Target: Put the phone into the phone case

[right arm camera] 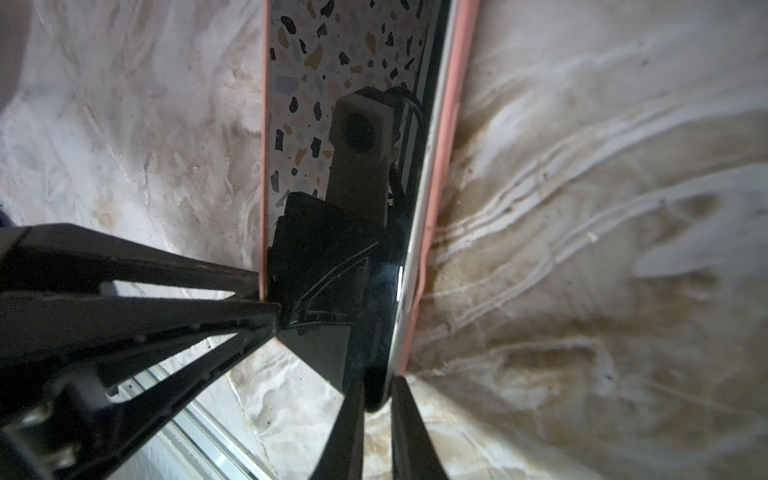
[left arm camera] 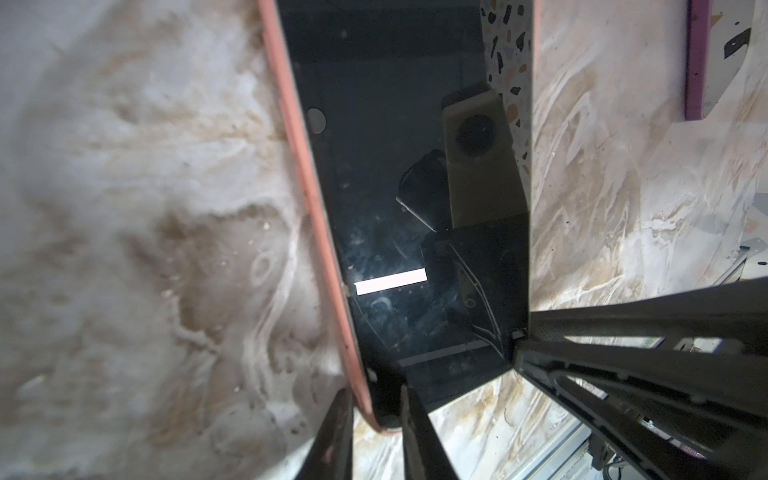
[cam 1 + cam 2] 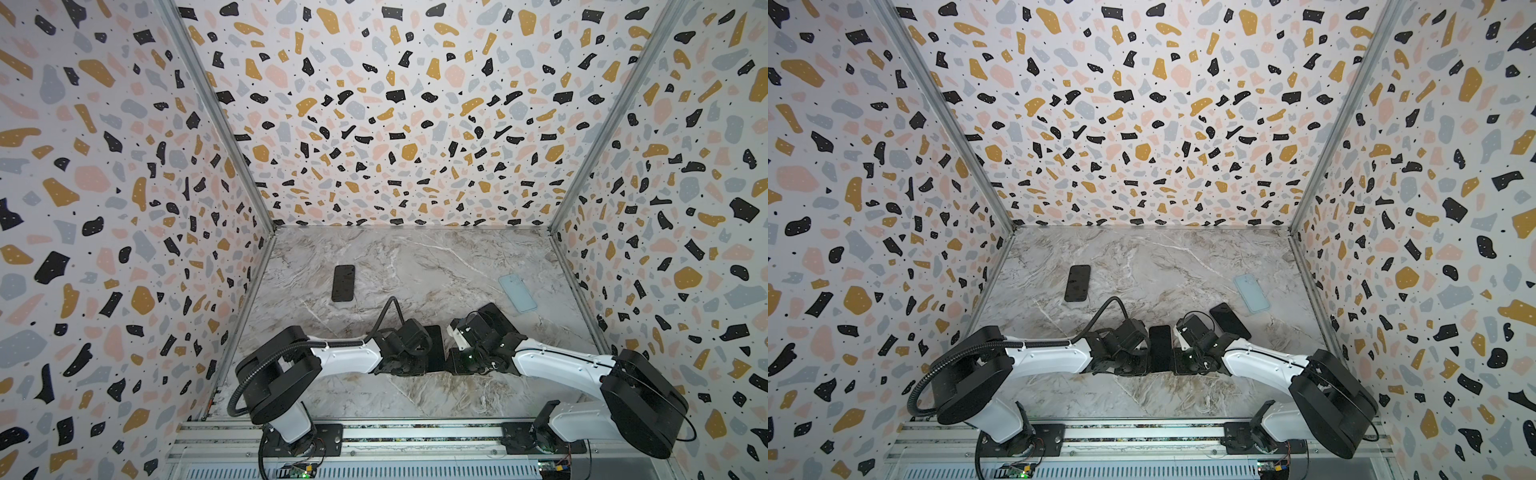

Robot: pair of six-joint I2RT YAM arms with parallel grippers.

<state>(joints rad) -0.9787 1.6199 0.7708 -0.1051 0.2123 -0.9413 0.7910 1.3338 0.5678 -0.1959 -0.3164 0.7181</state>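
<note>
A black phone [image 3: 435, 345] [image 3: 1160, 345] lies flat on the marble table, near the front and between my two wrists. It sits in a pink phone case [image 2: 299, 158] whose rim runs along both long sides [image 1: 444, 158]. My left gripper [image 2: 374, 388] is shut on one near corner, one finger outside the pink rim and the other on the screen [image 2: 395, 124]. My right gripper [image 1: 377, 382] is shut on the other near corner. There the phone's silver edge [image 1: 415, 249] stands a little proud of the pink rim. From above, both sets of fingers are hidden under the wrists.
A second black phone [image 3: 343, 283] lies at the back left. A pale blue case [image 3: 517, 292] lies at the right, with another dark phone [image 3: 1229, 320] just behind my right wrist. A purple-rimmed flat thing [image 2: 696, 62] shows nearby. Patterned walls enclose three sides; a metal rail [image 3: 415, 432] runs along the front.
</note>
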